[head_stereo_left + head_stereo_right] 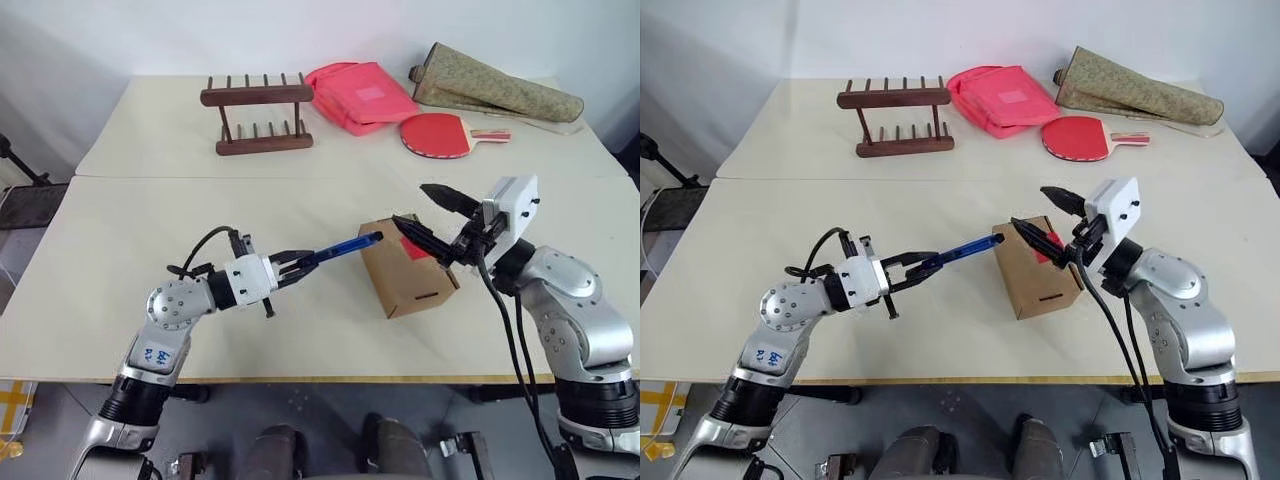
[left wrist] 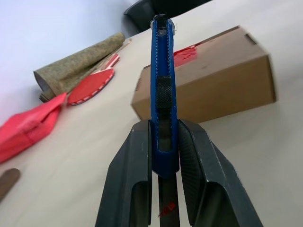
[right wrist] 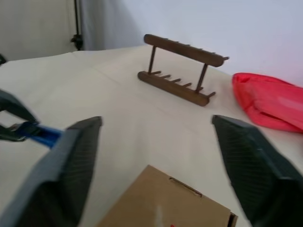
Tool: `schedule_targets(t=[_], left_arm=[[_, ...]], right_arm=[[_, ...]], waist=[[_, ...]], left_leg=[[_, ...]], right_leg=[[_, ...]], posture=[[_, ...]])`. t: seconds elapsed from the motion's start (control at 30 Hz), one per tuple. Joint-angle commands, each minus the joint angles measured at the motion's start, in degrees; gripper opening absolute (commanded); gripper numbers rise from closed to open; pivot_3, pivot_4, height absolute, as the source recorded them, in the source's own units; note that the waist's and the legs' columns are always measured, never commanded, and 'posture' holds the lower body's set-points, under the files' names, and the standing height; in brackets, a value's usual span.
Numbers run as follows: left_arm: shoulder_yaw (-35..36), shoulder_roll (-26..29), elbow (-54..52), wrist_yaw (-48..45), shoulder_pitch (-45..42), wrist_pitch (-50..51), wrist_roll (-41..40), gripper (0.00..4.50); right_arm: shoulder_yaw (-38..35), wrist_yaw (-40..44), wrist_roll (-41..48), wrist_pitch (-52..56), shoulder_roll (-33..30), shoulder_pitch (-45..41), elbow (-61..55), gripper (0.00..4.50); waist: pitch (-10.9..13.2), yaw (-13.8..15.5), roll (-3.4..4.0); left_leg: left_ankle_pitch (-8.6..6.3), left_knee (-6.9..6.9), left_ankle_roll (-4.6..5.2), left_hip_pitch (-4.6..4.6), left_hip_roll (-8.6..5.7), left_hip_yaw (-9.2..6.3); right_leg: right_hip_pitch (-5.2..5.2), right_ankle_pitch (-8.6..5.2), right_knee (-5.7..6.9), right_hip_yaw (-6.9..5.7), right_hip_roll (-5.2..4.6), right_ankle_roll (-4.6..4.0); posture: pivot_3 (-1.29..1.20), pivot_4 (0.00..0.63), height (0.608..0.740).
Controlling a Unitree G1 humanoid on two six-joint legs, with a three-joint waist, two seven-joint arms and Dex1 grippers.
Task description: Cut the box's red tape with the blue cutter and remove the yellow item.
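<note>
The small brown cardboard box (image 1: 405, 268) lies on the near table, a slot in its front end and the red tape (image 1: 415, 249) on its top, partly behind my right fingers. My left gripper (image 1: 292, 262) is shut on the blue cutter (image 1: 340, 250), whose dark tip reaches the box's upper left edge. The left wrist view shows the blue cutter (image 2: 163, 90) clamped between both fingers, pointing at the box (image 2: 208, 82) and the red tape (image 2: 185, 53). My right gripper (image 1: 428, 215) hovers open just above the box. The yellow item is partly visible on the floor at the left.
On the far table stand a wooden peg rack (image 1: 258, 112), a pink pouch (image 1: 360, 95), a red ping-pong paddle (image 1: 440, 134) and a rolled olive mat (image 1: 495, 85). A seam (image 1: 300, 178) separates the two tables. The near table's front edge runs below both arms.
</note>
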Motion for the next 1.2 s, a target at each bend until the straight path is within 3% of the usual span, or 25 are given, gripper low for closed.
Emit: schedule_targets(t=[0.03, 0.27, 0.5, 0.7, 1.07, 1.2], left_arm=[[-0.5, 0.9, 3.4, -1.1, -2.9, -7.4, 2.6, 0.46], [-2.6, 0.6, 9.3, -1.4, -6.4, -16.8, 5.6, 0.46], [-4.1, -0.2, 10.3, -0.5, -8.1, -22.7, 7.0, 0.46], [-5.0, -0.3, 9.0, -0.3, -8.3, -25.2, 8.1, 0.46], [-4.9, -0.3, 9.1, 1.4, -8.1, -24.5, 8.9, 0.46], [-5.2, -0.2, 8.9, 1.2, -8.0, -24.5, 8.8, 0.46]], right_arm=[[-3.1, 2.6, 11.5, 10.8, -3.0, -1.9, -2.8, 4.44], [-5.7, 0.4, 28.5, 31.4, -7.8, -6.4, 0.9, 4.44], [2.4, 1.8, 24.7, 38.6, -10.6, -8.6, 2.0, 4.44], [1.7, -0.4, 26.2, 42.5, -6.8, -11.9, 5.9, 4.44], [1.8, -0.4, 24.7, 46.0, -5.4, -12.8, 7.6, 4.44], [1.8, -0.6, 24.3, 46.0, -4.9, -12.8, 7.6, 3.52]], waist=[[0.0, 0.0, 0.0], [0.0, 0.0, -0.01], [0.0, 0.0, -0.01], [0.0, 0.0, -0.02], [0.0, 0.0, -0.01], [0.0, 0.0, -0.01]], left_leg=[[0.0, 0.0, 0.0, 0.0, 0.0, -0.02], [-0.01, 0.0, 0.01, -0.04, 0.0, -0.05], [-0.01, 0.02, 0.01, -0.04, -0.01, -0.09], [-0.01, 0.05, 0.02, -0.11, -0.03, -0.07], [-0.01, 0.06, 0.02, -0.13, -0.04, -0.1], [-0.01, 0.06, 0.02, -0.13, -0.04, -0.1]], right_leg=[[0.0, 0.0, 0.01, -0.01, 0.0, 0.0], [-0.02, 0.0, 0.0, -0.04, -0.03, 0.0], [-0.04, 0.0, 0.05, -0.06, -0.09, 0.0], [-0.09, 0.0, 0.06, -0.06, -0.09, 0.0], [-0.09, 0.01, 0.09, -0.09, -0.09, 0.0], [-0.09, 0.0, 0.09, -0.1, -0.09, 0.01]], posture=[[0.0, 0.15, 0.74], [0.0, 0.15, 0.74], [0.0, 0.15, 0.74], [0.0, 0.15, 0.74], [0.0, 0.15, 0.74], [0.0, 0.15, 0.74]])
